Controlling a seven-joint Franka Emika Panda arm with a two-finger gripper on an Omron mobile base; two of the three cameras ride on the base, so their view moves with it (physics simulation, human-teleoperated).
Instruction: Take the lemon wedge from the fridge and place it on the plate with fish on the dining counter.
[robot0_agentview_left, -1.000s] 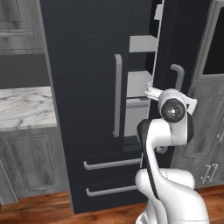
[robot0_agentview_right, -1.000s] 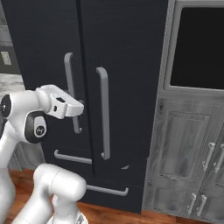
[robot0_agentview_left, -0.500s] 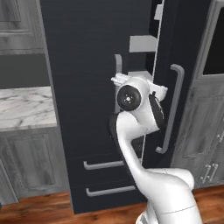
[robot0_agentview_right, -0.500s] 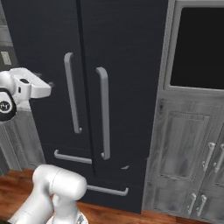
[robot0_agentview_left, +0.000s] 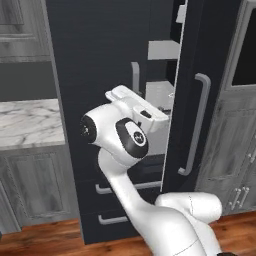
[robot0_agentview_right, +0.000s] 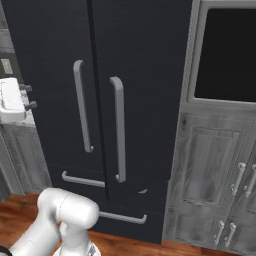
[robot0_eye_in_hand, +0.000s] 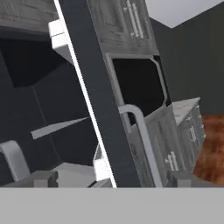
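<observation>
Spread wide and holding nothing, the gripper (robot0_agentview_right: 28, 97) is hanging in front of the fridge (robot0_agentview_left: 100, 75), its two dark fingertips (robot0_agentview_right: 26, 88) poking out from the white hand at the left edge of the right base view, level with the middle of the left door's handle (robot0_agentview_right: 82, 106). From that side both doors are looking flush and shut. The left base view is telling more: the right door (robot0_agentview_left: 197, 100) is standing ajar, its pale edge running down the frame and light grey inner shelves (robot0_agentview_left: 162, 50) showing in the gap, with the white hand hovering just before that opening. The hand view, tilted somewhat, is looking past the same door edge, with a slice of shelf on one side and the door's bar handle (robot0_eye_in_hand: 142, 140) on the other. The lemon wedge cannot be made out anywhere on the shelves that are showing. Grey panelled cabinets (robot0_agentview_right: 210, 170) and a dark oven window (robot0_agentview_right: 225, 55) are standing to the right of the fridge, a narrow marble top (robot0_agentview_left: 27, 122) to its left, over wood flooring (robot0_agentview_left: 40, 240). The robot's own wrist is blocking the lower shelves in the left base view
</observation>
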